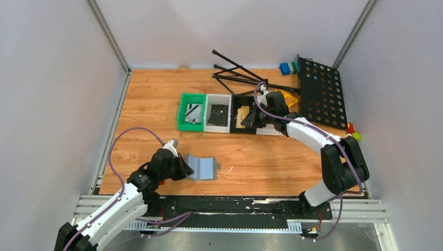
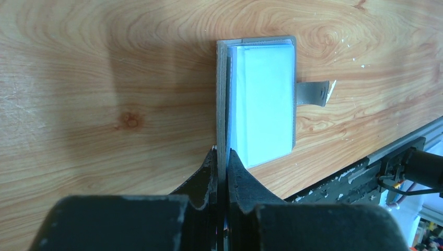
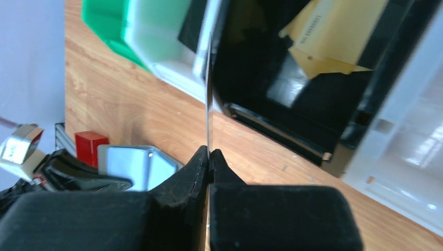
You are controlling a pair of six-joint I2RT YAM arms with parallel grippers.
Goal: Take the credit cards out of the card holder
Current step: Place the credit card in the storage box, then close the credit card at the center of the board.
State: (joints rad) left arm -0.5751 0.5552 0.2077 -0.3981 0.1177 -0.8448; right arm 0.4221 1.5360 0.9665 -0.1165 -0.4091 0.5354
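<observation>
1. A thin, flat, rectangular credit card is seen edge-on above the row of trays. Its colour cannot be told, and it is pinched at its lower edge.
2. More cards are seen in the trays: a silvery-grey card in the green plastic tray, a black card in the white tray, and overlapping gold cards in the black tray.
3. The cards are judged light, stiff and smooth, so slippery. A pinch across both faces at a short edge is judged safest, since a shallow hold could let a card swivel or slide.
4. The flat grey folding card holder lies open on the wooden table, near the left arm and well apart from the trays. 1 flap is raised upright; the other lies flat, showing clear pockets and a small side tab.
5. The pockets look pale and empty, though this cannot be confirmed.
6. The holder is judged light and limp at its fold, so it would drag along unless pinned by a flap.
7. The left gripper is closed on the edge of the raised flap.
8. The right gripper is closed on the edge-on card.
9. A small red block is seen close by the left gripper, and a black perforated panel lies at the far right.
</observation>
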